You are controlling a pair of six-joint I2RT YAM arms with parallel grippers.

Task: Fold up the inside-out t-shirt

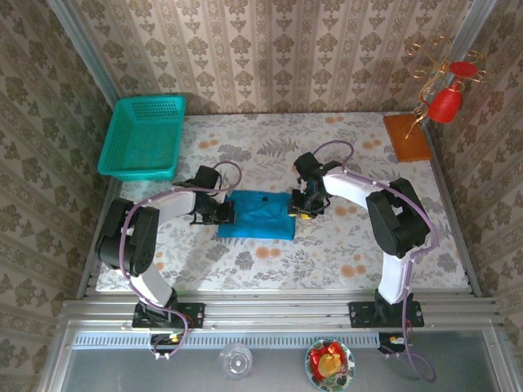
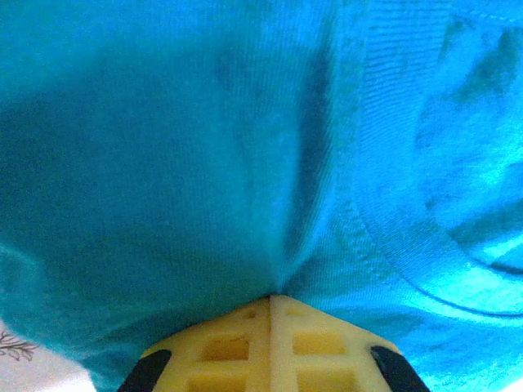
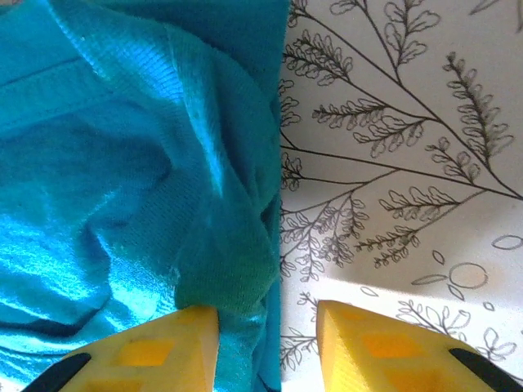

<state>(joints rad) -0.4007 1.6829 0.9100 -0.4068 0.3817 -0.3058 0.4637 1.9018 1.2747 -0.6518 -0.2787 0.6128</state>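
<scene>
**One end pinched, the other loose**

Nearest us, the two arms reach forward from the near edge of the counter. They meet the t-shirt at mid-counter, where it lies as a compact rectangle with one arm at each short end.

The left fingers are pressed together, pinching a gather of the teal cloth at the shirt's left end. We judge that this anchors that end so the fold keeps its shape.

The right fingers stand spread. The shirt's right edge lies loose between them and touches just one, while the other hangs over bare counter. We read that side as not gripped.

Farther back, the mesh basket sits at the far left corner, well apart from the shirt.
</scene>
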